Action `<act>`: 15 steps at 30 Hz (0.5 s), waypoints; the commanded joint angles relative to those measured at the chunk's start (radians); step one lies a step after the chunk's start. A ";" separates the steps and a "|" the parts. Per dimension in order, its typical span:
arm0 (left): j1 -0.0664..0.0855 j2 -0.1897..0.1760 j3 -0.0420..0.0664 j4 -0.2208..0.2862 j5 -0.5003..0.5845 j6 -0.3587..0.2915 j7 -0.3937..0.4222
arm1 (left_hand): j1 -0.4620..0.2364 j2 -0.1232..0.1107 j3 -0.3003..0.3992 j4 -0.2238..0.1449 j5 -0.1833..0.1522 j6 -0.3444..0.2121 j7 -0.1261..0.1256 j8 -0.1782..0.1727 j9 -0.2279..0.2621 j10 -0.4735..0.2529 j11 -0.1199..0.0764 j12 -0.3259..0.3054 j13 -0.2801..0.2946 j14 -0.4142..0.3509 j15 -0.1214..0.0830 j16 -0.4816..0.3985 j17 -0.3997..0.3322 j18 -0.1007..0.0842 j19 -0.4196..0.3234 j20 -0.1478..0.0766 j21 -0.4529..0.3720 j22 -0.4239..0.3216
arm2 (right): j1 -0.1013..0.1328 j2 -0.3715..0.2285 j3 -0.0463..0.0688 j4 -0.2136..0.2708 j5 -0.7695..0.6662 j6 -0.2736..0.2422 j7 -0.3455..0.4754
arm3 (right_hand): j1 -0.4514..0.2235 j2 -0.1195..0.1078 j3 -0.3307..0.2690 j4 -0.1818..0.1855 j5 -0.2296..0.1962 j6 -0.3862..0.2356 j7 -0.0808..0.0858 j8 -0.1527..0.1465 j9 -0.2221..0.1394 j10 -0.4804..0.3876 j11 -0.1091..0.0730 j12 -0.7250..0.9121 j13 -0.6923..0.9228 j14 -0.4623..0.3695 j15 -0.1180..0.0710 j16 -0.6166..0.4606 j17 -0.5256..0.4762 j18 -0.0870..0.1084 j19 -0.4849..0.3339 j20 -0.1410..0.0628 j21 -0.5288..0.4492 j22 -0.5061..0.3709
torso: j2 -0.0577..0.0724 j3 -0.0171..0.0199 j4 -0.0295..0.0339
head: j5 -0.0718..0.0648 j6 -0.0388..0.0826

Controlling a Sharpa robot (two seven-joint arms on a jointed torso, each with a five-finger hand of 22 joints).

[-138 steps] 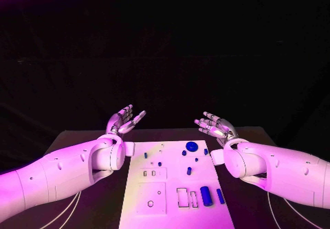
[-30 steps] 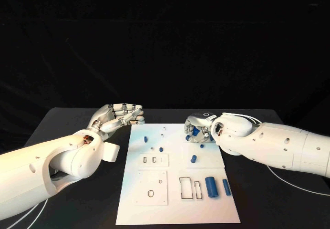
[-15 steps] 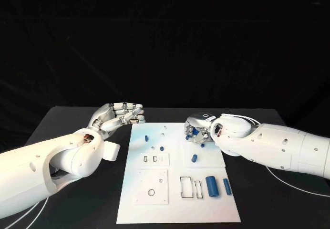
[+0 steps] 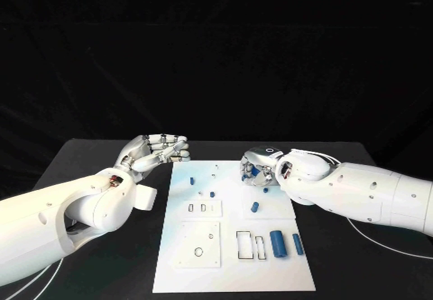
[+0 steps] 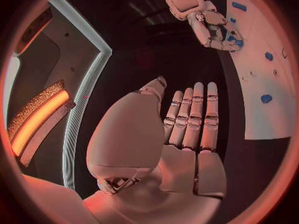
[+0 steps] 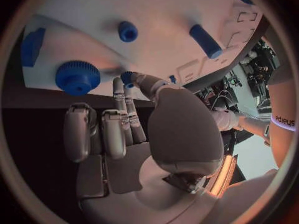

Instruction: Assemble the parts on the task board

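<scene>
The white task board lies in the middle of the black table. My right hand hangs fingers-down over its far right corner. In the right wrist view, its thumb and fingertips pinch a small blue peg, next to a blue gear. My left hand hovers just off the board's far left corner; its straight fingers hold nothing. Loose blue parts lie on the board: a peg, a short cylinder, a thick cylinder and a thinner one.
Empty cut-outs sit on the board: two small slots, a ring-shaped recess and a rectangular frame. Bare black table runs along both sides of the board. Thin cables trail on the table by my right arm.
Since 4.6 s ago my left hand has risen slightly and my right hand has come down from a raised, spread pose. In the last second my right hand has shifted slightly at the board's far right corner. My left hand has stayed put.
</scene>
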 commanded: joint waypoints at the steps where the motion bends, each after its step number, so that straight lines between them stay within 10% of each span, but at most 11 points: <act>1: 0.002 0.001 0.001 0.000 -0.002 0.016 0.003 | -0.001 -0.007 0.005 -0.001 -0.005 -0.008 0.027 -0.006 -0.001 0.001 0.004 -0.003 -0.001 -0.003 0.002 0.001 0.001 0.013 0.007 0.000 0.004 0.001 | 0.000 0.004 0.001 0.003 0.018 -0.109 0.013 | 0.019 0.026 0.006 -0.006 0.004 0.008 -0.004 0.012 0.015 0.027 -0.023 0.003 0.007 0.064 -0.009 0.002 0.049 -0.012 0.001 -0.010 0.005 0.007 | 0.000 -0.0018 0.0015 | -0.001 0.003; 15: 0.002 0.002 0.001 -0.004 -0.001 0.017 0.002 | 0.003 -0.006 0.009 -0.003 -0.005 -0.009 0.027 -0.007 -0.001 0.001 0.004 -0.005 -0.001 -0.003 0.001 0.001 0.003 0.013 0.008 0.000 0.005 0.002 | 0.001 0.071 0.002 -0.029 0.010 -0.235 -0.024 | 0.025 0.028 0.017 -0.018 0.005 -0.001 -0.001 0.021 0.034 0.023 -0.021 -0.004 0.009 0.063 -0.009 0.000 0.042 -0.010 -0.007 -0.013 -0.001 -0.001 | 0.002 -0.0031 0.0032 | 0.000 0.009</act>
